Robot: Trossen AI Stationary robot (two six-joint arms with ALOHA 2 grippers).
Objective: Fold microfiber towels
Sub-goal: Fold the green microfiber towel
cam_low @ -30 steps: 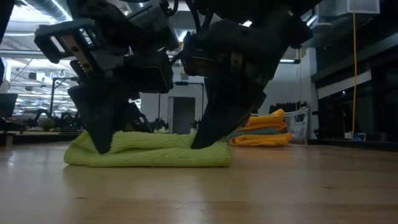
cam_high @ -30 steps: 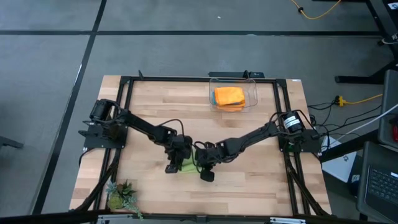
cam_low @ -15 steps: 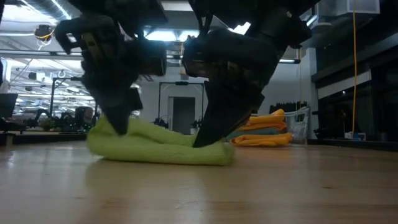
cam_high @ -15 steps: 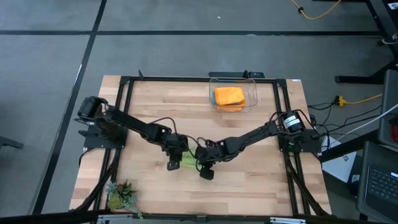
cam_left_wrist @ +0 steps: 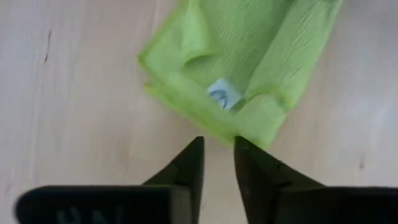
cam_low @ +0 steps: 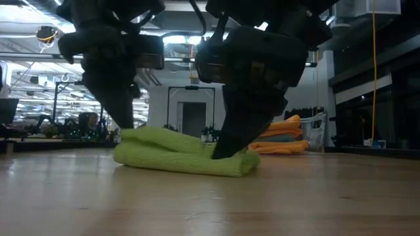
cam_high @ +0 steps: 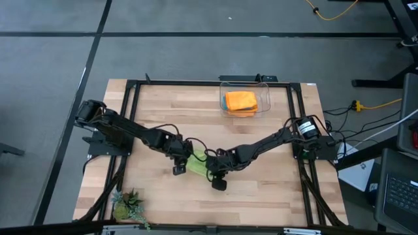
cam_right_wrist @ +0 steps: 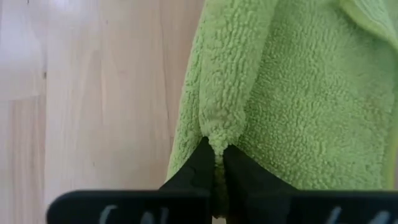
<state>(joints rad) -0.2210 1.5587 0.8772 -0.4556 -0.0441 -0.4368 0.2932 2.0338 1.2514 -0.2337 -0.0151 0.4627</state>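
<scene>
Mid-table, right claw [cam_right_wrist: 214, 163] pinches green towel [cam_right_wrist: 292, 93] — left claw [cam_left_wrist: 217, 152] slightly parted, empty.

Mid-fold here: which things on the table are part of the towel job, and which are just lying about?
Part of the job:
- lime green microfiber towel, pinched by the right gripper
- left gripper, open just off the towel's edge
- orange folded towels stacked over a turquoise one in the clear plastic bin

Lying about:
- small green plant at the table's corner
</scene>
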